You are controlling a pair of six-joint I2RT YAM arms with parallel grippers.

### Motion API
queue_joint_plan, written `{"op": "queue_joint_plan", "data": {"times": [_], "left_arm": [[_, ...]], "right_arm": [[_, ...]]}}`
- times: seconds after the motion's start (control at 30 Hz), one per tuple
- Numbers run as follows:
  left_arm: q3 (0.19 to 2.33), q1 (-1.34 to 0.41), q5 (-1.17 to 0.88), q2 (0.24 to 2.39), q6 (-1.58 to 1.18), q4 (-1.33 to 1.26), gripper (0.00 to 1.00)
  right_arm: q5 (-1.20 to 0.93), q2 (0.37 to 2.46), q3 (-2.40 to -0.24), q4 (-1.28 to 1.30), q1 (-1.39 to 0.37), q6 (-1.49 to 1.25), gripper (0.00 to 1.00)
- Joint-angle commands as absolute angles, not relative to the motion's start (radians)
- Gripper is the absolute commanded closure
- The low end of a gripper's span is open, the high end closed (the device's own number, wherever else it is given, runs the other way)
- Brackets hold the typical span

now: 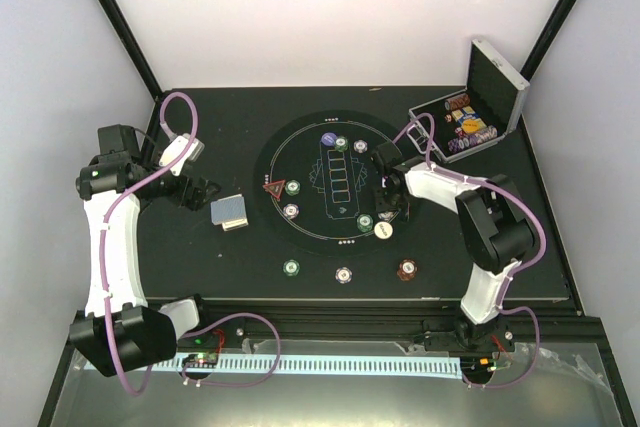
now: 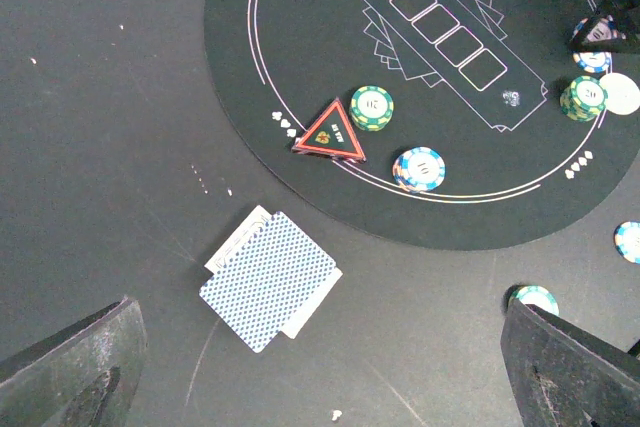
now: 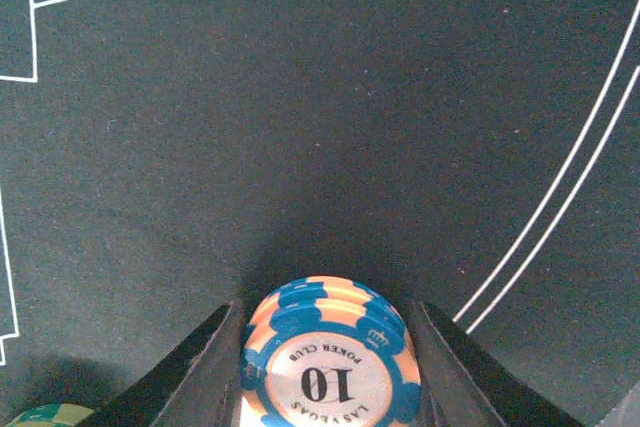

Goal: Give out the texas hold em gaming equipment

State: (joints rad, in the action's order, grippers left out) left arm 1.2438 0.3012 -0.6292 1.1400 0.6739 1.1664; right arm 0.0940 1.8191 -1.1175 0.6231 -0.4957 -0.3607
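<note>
The right jaws were partly closed on a stack of blue-and-orange chips [image 3: 330, 372] marked 10 over the black mat [image 3: 300, 97], its lower edge cut off. The left jaws gaped wide, empty, above the card deck [image 2: 270, 279] on the counter [image 2: 100, 147], only their tips showing.

Your card deck [image 2: 270, 279] lies face down on the bench [image 1: 200, 257], blue-patterned backs up and slightly skewed, just off the round mat [image 1: 300, 162]. At the mat's left rim the red triangle marker [image 2: 330, 130] lies flat. A green chip stack [image 2: 371, 108] sits just beside it, and a blue-striped stack [image 2: 419, 168] is near. At the far rim a purple button disc [image 1: 328, 139] sits beside a green chip [image 1: 342, 144]. A second green stack [image 2: 583, 97] sits just beside the white button disc [image 2: 620, 93]. The blue-and-orange stack [image 3: 330, 367], marked 10, stands clamped in your right tool [image 3: 328, 387]. On the bench nearer you lie an outer green chip [image 1: 291, 268], a purple-white chip [image 1: 344, 274] and a red-brown chip [image 1: 407, 269].
</note>
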Motion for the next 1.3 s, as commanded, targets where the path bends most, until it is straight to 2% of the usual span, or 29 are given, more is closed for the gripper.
{"op": "queue_joint_plan", "data": {"times": [0.0, 0.17, 0.53, 0.6, 0.93, 1.1, 1.27], "left_arm": [[1.29, 0.307, -0.651, 1.141, 0.689, 1.18, 0.01], [1.295, 0.307, -0.657, 1.141, 0.687, 1.18, 0.01], [1.298, 0.306, -0.669, 1.149, 0.684, 1.175, 0.01], [1.298, 0.307, -0.667, 1.145, 0.686, 1.175, 0.01], [1.314, 0.307, -0.678, 1.146, 0.683, 1.178, 0.01], [1.315, 0.306, -0.689, 1.144, 0.684, 1.18, 0.01], [1.322, 0.306, -0.687, 1.142, 0.688, 1.185, 0.01]], "right_arm": [[0.089, 1.803, -1.099, 0.632, -0.514, -0.351, 0.55], [0.092, 1.787, -1.092, 0.641, -0.528, -0.354, 0.5], [0.111, 1.731, -1.079, 0.671, -0.532, -0.36, 0.46], [0.122, 1.714, -1.084, 0.685, -0.532, -0.365, 0.43], [0.163, 1.444, -0.933, 0.81, -0.595, -0.486, 0.2], [0.169, 1.313, -0.854, 0.862, -0.664, -0.591, 0.17], [0.154, 1.285, -0.839, 0.913, -0.703, -0.694, 0.17]]}}
